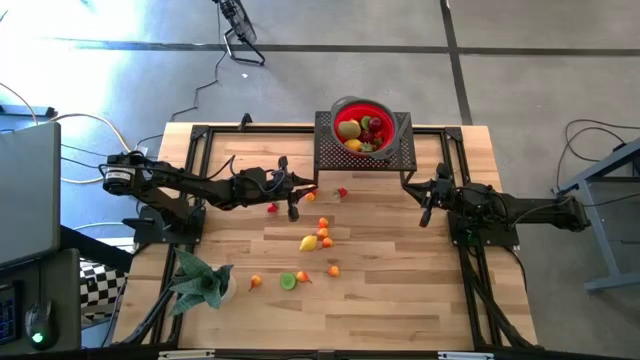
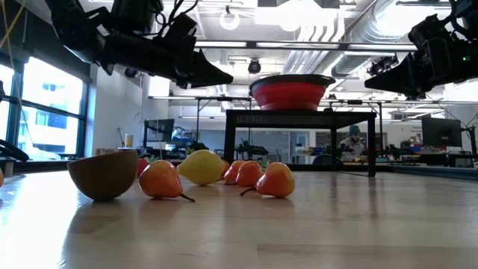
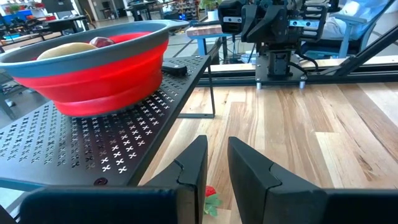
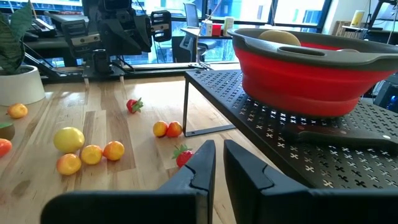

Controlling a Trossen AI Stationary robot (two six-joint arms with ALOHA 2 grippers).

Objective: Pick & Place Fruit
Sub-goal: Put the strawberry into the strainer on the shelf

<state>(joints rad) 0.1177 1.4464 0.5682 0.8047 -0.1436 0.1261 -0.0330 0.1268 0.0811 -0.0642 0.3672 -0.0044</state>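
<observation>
Loose toy fruit lies mid-table: a yellow lemon, small oranges, a lime, and a strawberry by the shelf. More fruit fills the red bowl, which stands on a black perforated shelf at the far edge. My left gripper hovers level just left of the shelf. Its fingers are almost together and hold nothing, and a strawberry lies on the table below them. My right gripper waits right of the shelf, fingers together and holding nothing.
A green leafy plant in a white pot stands near the front left corner. The shelf's legs and raised deck sit between the two grippers. Bare wood lies toward the near edge and the right side of the table.
</observation>
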